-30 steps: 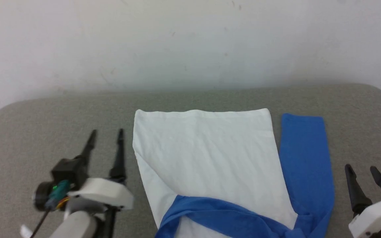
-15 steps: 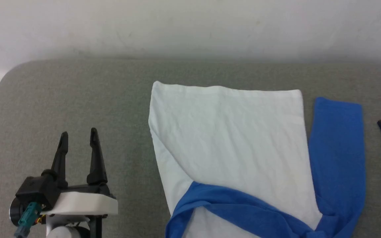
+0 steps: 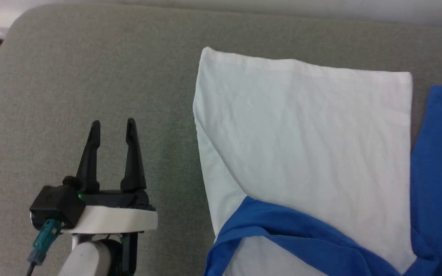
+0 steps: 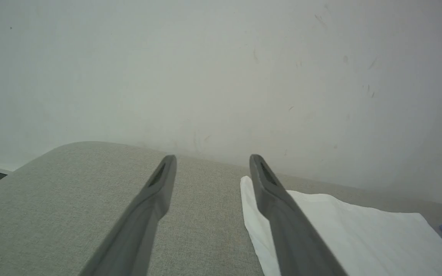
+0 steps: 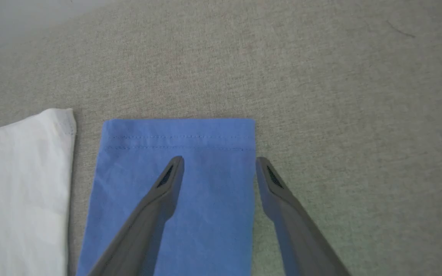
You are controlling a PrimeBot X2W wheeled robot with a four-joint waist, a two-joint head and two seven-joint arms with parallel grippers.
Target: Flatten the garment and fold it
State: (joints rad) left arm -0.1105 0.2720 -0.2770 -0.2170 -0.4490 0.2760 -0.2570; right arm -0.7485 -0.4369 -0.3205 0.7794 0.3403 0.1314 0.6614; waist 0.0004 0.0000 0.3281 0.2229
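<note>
The garment [image 3: 305, 142] lies on the grey surface, its white body partly folded with a blue band across the near edge and a blue sleeve [image 3: 441, 161] stretched out at the right. My left gripper [image 3: 112, 126] is open to the left of the white cloth, apart from it; in the left wrist view its fingers [image 4: 159, 188] point toward the wall with the garment's white corner [image 4: 343, 230] beside the right finger. My right gripper [image 5: 219, 163] is open above the blue sleeve [image 5: 205, 153], just short of the hemmed cuff.
The grey fabric-covered table [image 3: 71, 76] has a rounded far-left corner [image 3: 12, 23] with floor beyond it. A pale wall [image 4: 221, 69] stands behind the table. Bare grey surface lies to the right of the sleeve [image 5: 359, 115].
The head camera has tilted down and shifted, so the wall has mostly left the picture. The right gripper has gone out of the head view. The garment lies as before.
</note>
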